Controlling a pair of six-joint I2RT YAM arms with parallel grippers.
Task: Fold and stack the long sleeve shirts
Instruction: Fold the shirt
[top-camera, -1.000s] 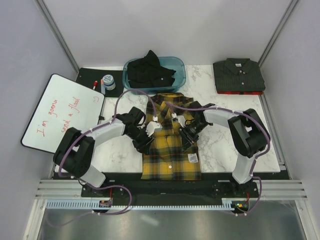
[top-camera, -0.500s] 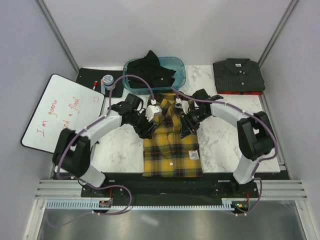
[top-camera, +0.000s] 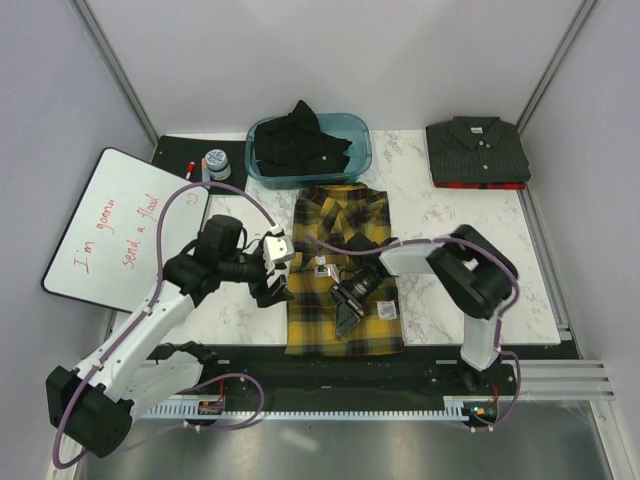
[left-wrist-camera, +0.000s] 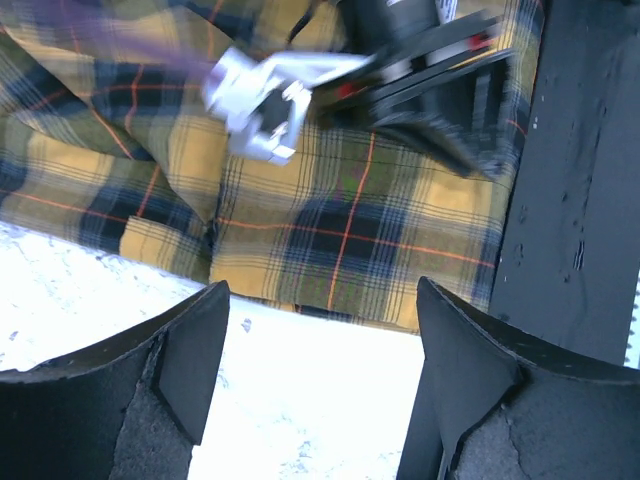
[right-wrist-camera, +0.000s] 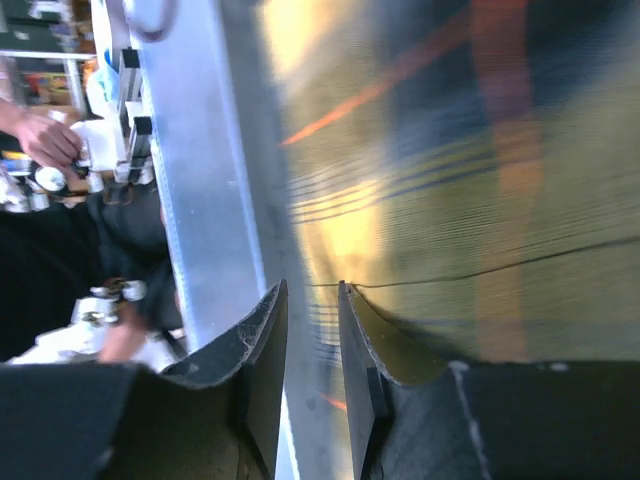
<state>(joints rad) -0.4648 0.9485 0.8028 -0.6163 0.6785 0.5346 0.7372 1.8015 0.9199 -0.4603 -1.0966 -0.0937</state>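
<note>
Plaid shirt (top-camera: 345, 215) lies partly folded from the bin to the near edge of the desk (top-camera: 440, 290). Right fingers (right-wrist-camera: 420, 410) hover nearly together over it; pinching or not, I cannot tell. Left fingers (left-wrist-camera: 90, 400) are spread, empty, beside its left edge. Charcoal shirt (top-camera: 478, 150) sits folded in the far-right corner.

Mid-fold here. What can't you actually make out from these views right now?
- Right wrist view: blurred; whether the right fingers pinch the plaid shirt is unclear.
- Top view: the right arm covers the plaid shirt's middle, hiding the fabric beneath.
- Top view: the black shirt in the bin is a dark heap, shape unreadable.
- Top view: the red item under the charcoal shirt shows only its edge.
</note>
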